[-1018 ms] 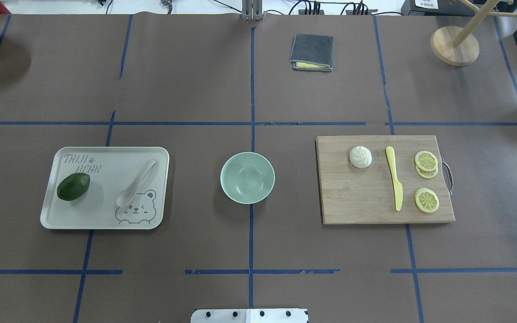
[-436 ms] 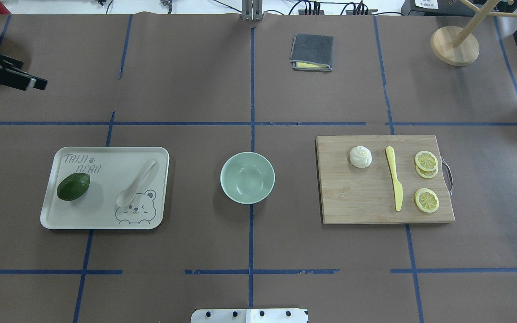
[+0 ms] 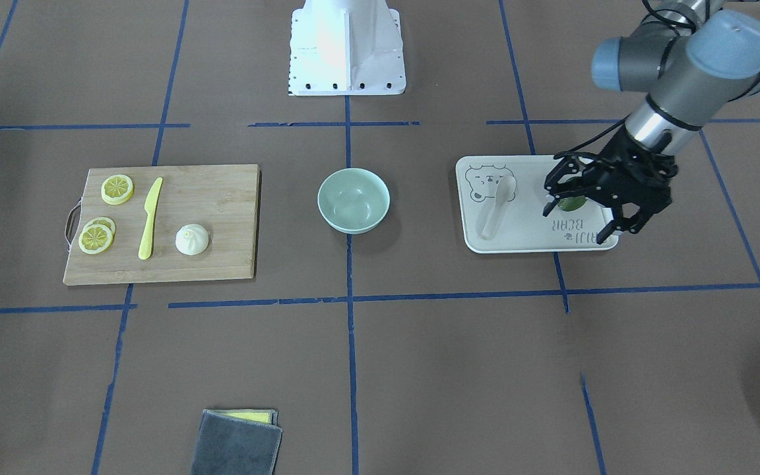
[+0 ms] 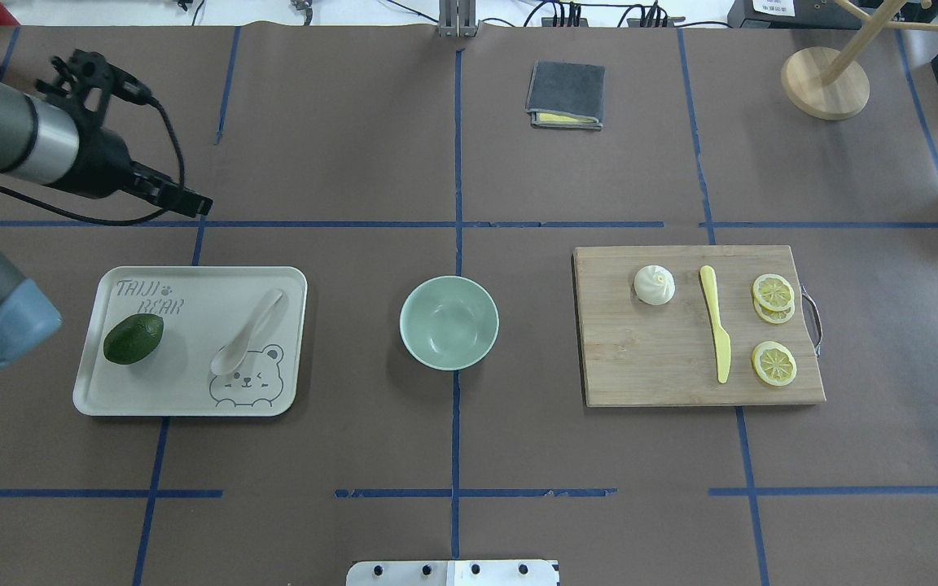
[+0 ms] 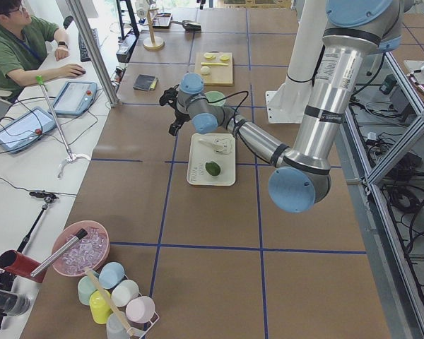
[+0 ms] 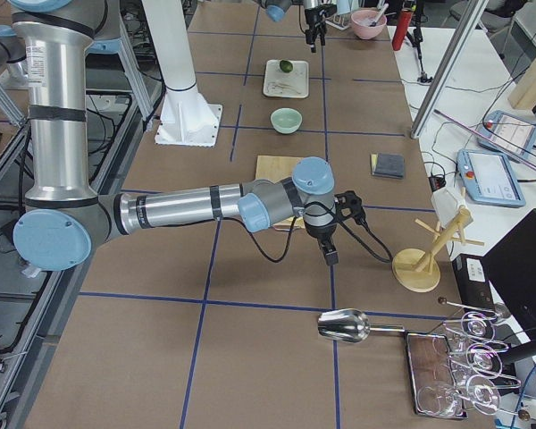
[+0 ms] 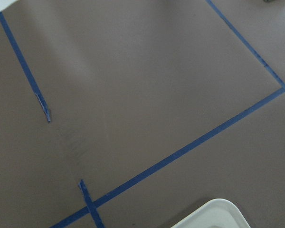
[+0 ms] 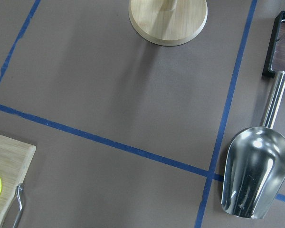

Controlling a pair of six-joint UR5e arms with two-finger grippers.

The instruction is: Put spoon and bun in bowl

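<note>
The off-white spoon (image 4: 245, 334) lies on a pale tray (image 4: 192, 382) at the left, beside an avocado (image 4: 133, 338). The mint-green bowl (image 4: 449, 321) stands empty at the table's middle. The white pleated bun (image 4: 654, 285) sits on a wooden cutting board (image 4: 648, 358) at the right. My left gripper (image 3: 574, 224) is open and empty. It hangs in the air by the tray's avocado end, apart from the spoon (image 3: 495, 204). My right gripper (image 6: 328, 246) shows in the exterior right view, past the board's outer end. It is open.
A yellow knife (image 4: 715, 321) and lemon slices (image 4: 773, 293) share the board with the bun. A folded grey cloth (image 4: 565, 94) and a wooden stand (image 4: 825, 81) are at the back. A metal scoop (image 8: 254, 175) lies at the far right.
My left arm has come into the overhead view from the left edge and its gripper has moved right, towards the tray. The spoon, bun and bowl have not moved.
</note>
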